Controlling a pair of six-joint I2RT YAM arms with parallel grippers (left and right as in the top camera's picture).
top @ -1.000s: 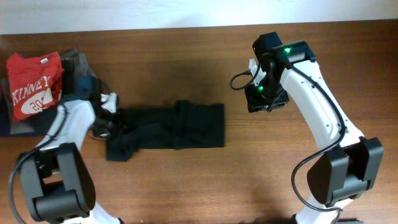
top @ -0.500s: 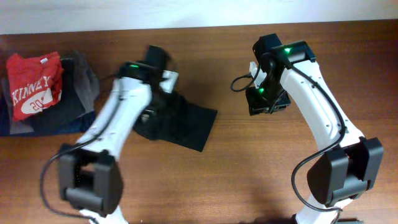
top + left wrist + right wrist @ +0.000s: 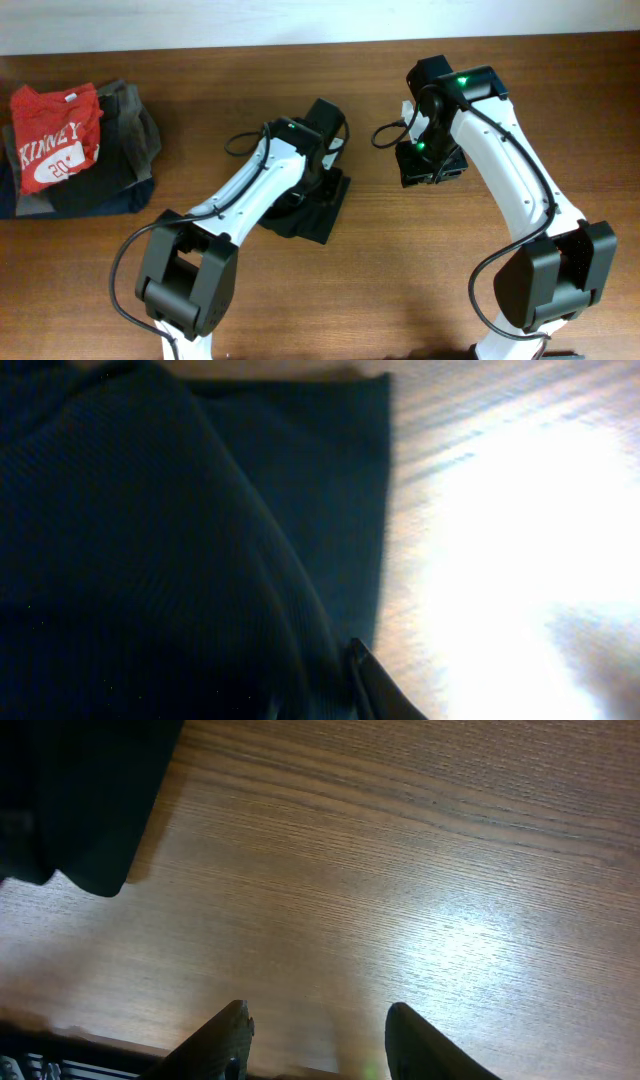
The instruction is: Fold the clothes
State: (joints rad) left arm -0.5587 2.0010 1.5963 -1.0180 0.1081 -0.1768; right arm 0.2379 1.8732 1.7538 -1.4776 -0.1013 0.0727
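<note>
The black garment (image 3: 315,210) lies bunched in a small folded heap at the middle of the table, under my left arm. My left gripper (image 3: 308,178) is raised a little above the table and slightly open at the cloth. In the left wrist view the black garment (image 3: 150,540) fills the left side and covers one finger; only one dark fingertip (image 3: 365,665) shows. My right gripper (image 3: 432,165) hovers to the right of the garment, apart from it. In the right wrist view it (image 3: 318,1020) is open and empty over bare wood, with a black corner of cloth (image 3: 80,800) at upper left.
A pile of folded clothes sits at the far left: a red "KINNEY" shirt (image 3: 50,140) on grey (image 3: 135,120) and dark navy garments. The wooden table (image 3: 400,290) runs to a pale wall edge at the back.
My left gripper has swept from the garment's left end to the right, carrying the cloth over itself. The long flat garment is now a compact heap. The right arm has not moved.
</note>
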